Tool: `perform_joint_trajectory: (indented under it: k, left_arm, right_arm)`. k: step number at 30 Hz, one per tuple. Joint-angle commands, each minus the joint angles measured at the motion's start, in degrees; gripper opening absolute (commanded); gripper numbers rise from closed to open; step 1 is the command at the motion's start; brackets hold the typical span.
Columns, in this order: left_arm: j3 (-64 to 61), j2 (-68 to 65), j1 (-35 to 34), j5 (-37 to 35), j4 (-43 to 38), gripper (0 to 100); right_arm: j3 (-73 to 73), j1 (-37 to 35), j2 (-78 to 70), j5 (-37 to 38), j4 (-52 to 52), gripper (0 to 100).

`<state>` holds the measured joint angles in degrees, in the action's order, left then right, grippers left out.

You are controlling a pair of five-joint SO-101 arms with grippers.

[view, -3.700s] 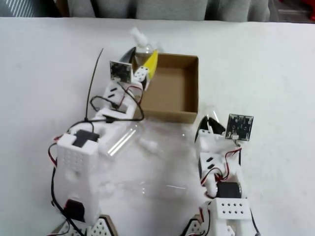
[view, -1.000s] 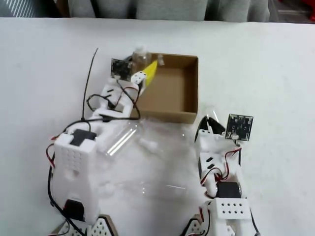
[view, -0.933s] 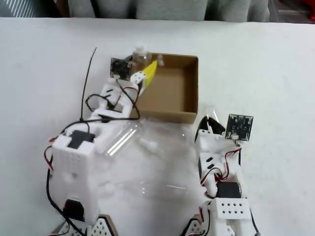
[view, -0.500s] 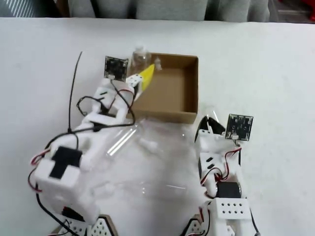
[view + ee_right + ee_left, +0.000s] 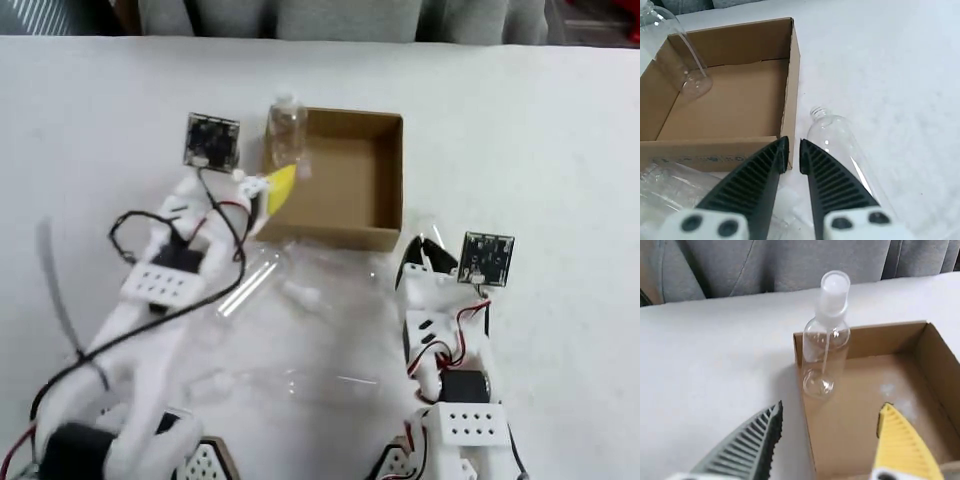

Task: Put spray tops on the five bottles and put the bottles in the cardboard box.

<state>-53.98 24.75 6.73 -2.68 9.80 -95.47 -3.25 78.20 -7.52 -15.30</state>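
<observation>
A clear bottle with a white spray top [image 5: 286, 127] stands upright in the far left corner of the cardboard box [image 5: 385, 180]. In the left wrist view the same bottle [image 5: 825, 340] rises beyond my left gripper [image 5: 827, 440], which is open and empty, short of the box's left wall [image 5: 805, 405]. In the high view this gripper [image 5: 265, 188] hangs by the box's left side. My right gripper [image 5: 794, 150] is shut on nothing, just in front of the box's near wall [image 5: 715, 150]. An uncapped clear bottle [image 5: 845, 145] lies beside it on the table.
Several clear bottles lie on the white table in front of the box, one of them [image 5: 248, 282] near the left arm. A loose white spray top [image 5: 301, 294] lies among them. The box's floor [image 5: 735, 105] is bare apart from the standing bottle.
My left gripper has let go of the sprayer bottle, leaving it upright in the box corner, and drawn back leftward and toward the near side. The right arm has stayed still.
</observation>
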Motion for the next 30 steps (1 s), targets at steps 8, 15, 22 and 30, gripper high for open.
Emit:
perform_joint_trajectory:
  k: [8,15,22,30]
  left_arm:
    - [0.3,27.4,-5.7,0.0,21.8,4]
    - [6.1,33.6,-5.2,0.4,47.3,3]
    - [20.5,17.3,-5.2,11.7,67.7,3]
    - [32.4,-4.7,-1.5,28.0,70.4,3]
  right_arm:
    - [-0.4,0.2,0.5,0.1,1.1,1.7]
    - [-0.5,0.2,0.5,0.1,1.1,1.7]
    - [-0.5,0.2,0.5,0.1,1.1,1.7]
    - [-0.5,0.1,0.5,0.1,1.1,1.9]
